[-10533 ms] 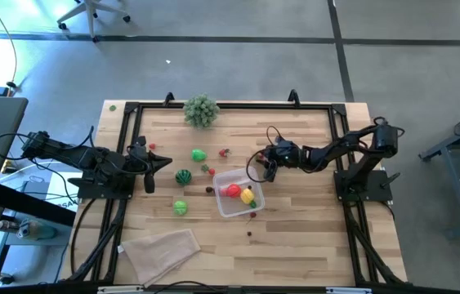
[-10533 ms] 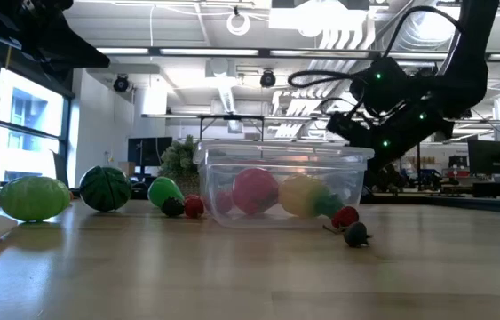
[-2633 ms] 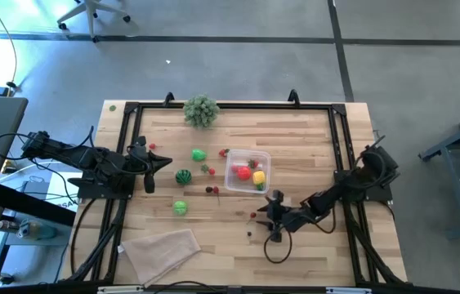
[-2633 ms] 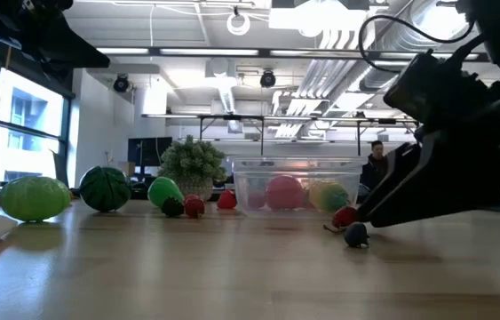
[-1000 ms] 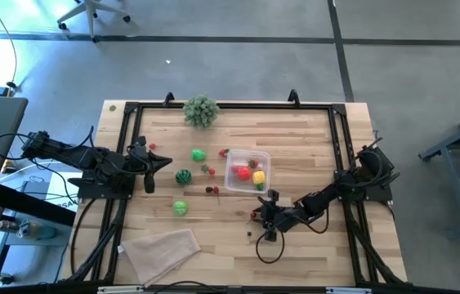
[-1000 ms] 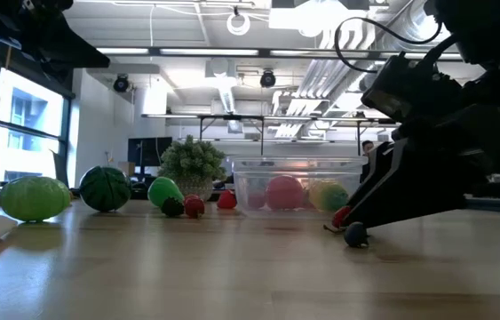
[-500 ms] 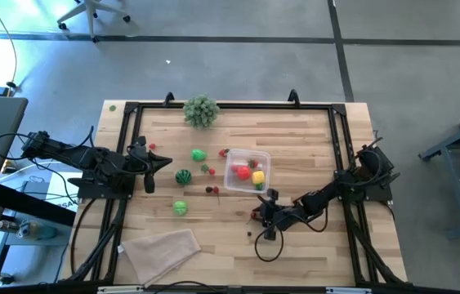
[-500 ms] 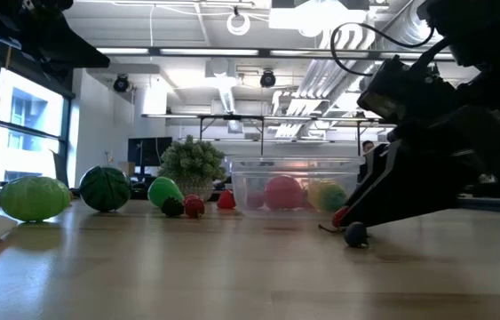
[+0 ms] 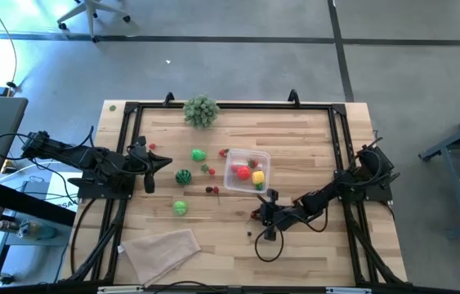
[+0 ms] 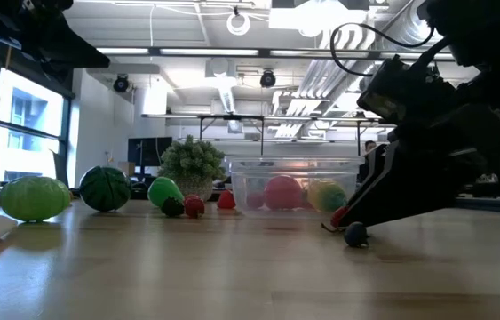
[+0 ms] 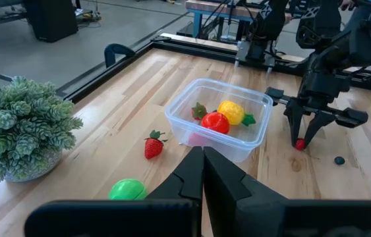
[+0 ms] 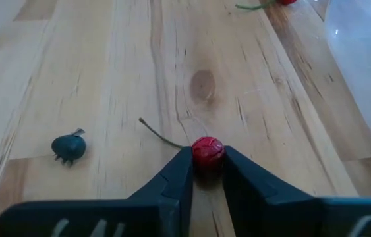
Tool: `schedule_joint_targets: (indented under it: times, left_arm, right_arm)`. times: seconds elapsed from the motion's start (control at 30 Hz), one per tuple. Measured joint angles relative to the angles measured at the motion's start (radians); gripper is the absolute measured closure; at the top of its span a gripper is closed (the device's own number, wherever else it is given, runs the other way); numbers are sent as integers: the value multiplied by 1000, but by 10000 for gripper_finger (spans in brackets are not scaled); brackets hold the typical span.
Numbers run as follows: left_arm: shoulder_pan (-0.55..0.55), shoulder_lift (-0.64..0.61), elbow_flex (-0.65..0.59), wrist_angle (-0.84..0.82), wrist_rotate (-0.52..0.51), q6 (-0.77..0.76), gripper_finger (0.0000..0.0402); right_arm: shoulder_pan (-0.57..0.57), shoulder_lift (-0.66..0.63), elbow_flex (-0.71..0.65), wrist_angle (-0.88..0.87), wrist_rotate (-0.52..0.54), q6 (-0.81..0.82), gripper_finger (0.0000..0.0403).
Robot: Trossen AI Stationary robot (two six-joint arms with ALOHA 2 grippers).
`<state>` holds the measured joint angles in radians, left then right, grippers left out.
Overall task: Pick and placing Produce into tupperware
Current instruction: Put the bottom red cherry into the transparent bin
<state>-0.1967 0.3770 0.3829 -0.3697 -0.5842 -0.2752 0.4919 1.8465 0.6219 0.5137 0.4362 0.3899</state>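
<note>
The clear tupperware (image 9: 247, 171) stands mid-table with red and yellow produce in it. A tiny red berry (image 12: 207, 151) with a thin stem lies on the wood just near of it, and my right gripper (image 9: 256, 216) is shut on it. A small dark berry (image 12: 68, 147) lies loose beside it. More produce sits to the left on the table: a green ball (image 9: 199, 154), a dark green melon (image 9: 183, 175), a light green piece (image 9: 180, 207) and a strawberry (image 11: 153, 146). My left gripper (image 11: 203, 164) hovers shut at the table's left edge and holds nothing. My right gripper pinches the red berry's two sides (image 12: 198, 155) between its two fingertips (image 12: 184, 168). The fingers slant down at it from the table's right side. The berry rests on the table, its stem lying on the wood.
A bushy grey-green plant (image 9: 201, 109) stands at the far edge. A beige folded cloth (image 9: 163, 249) lies at the near left. A black frame rail (image 9: 230, 106) runs around the tabletop. Bare wood lies near of and right of the right gripper.
</note>
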Motion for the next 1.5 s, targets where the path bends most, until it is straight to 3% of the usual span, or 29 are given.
schedule_joint_targets:
  times: [0.4, 0.57, 0.73, 0.83, 0.93, 1.03, 1.2, 1.4, 1.5]
  left_arm:
    - [0, 0, 0, 0, 0, 0, 401]
    - [0, 0, 0, 0, 0, 0, 401]
    - [0, 0, 0, 0, 0, 0, 401]
    - [0, 0, 0, 0, 0, 0, 401]
    - [0, 0, 0, 0, 0, 0, 401]
    - [0, 0, 0, 0, 0, 0, 401]
    - [0, 0, 0, 0, 0, 0, 401]
    - [0, 0, 0, 0, 0, 0, 401]
    - [0, 0, 0, 0, 0, 0, 401]
  right_arm:
    - [2, -42, 0, 33, -32, -1, 345]
    - [9, -163, 0, 26, -30, -86, 345]
    - [0, -335, 0, -43, 44, -207, 345]
    - [-36, -435, 0, -127, 106, -257, 346]
    - [-107, -506, 0, -227, 102, -267, 346]
    - [-207, -538, 0, -294, 28, -260, 345]
    - [-382, -538, 0, -337, -201, -229, 346]
    - [-463, -529, 1, -354, -359, -202, 345]
    - [-473, -483, 27, -419, -386, -189, 345]
